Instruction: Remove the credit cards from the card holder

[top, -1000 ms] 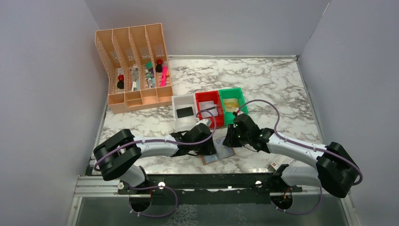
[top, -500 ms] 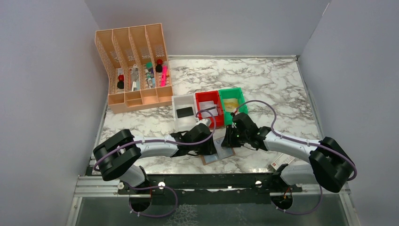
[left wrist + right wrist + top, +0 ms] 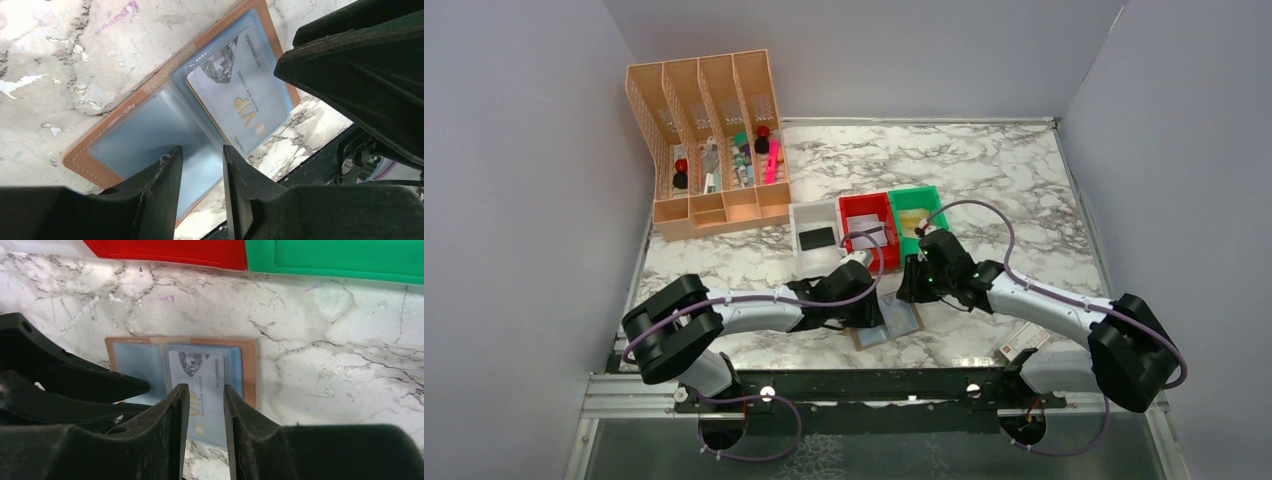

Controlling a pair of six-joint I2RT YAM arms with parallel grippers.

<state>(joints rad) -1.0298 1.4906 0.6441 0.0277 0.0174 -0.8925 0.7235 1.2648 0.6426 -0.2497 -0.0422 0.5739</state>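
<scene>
Card holder (image 3: 135,125) is lying open on the desk (image 3: 50,50), VIP card (image 3: 240,95) poking from its pocket. Left pincer (image 3: 201,155) is sitting apart over the other pane, and right pincer (image 3: 205,390) is apart above the card. Best move: pin the holder, pinch the card's free edge and slide it out flat.

The pale card (image 3: 240,95) in the clear sleeve of the open card holder (image 3: 135,135) bears a gold "VIP", a number line beginning "NO" then mostly eights, and smaller print that includes "NEW CENTURY".
</scene>
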